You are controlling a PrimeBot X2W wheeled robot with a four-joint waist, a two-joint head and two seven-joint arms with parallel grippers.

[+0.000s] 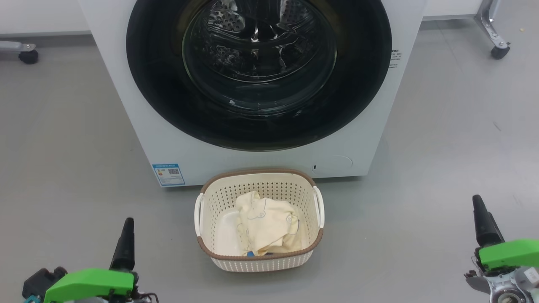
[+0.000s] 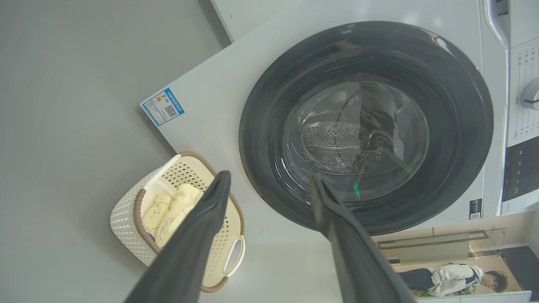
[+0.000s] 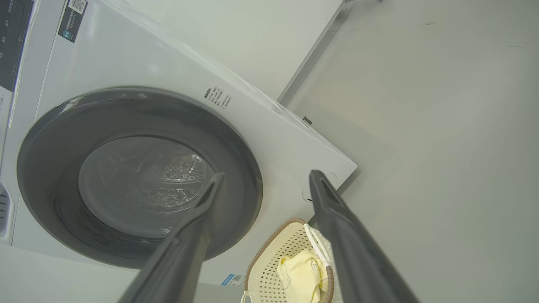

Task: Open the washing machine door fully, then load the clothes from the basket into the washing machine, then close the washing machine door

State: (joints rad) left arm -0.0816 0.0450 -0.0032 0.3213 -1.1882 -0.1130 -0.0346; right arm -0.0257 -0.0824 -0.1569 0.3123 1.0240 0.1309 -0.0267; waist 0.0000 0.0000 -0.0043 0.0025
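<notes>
The washing machine door (image 1: 160,84) is shut, the clothes (image 1: 265,225) piled in the basket (image 1: 261,264) — left gripper (image 2: 269,181) and right gripper (image 3: 265,176) spread, empty.

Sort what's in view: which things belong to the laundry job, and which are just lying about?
Job: washing machine, washing machine door (shut), basket, clothes inside it.
Lying about: left castor and right castor on the floor behind, person in the background.
</notes>
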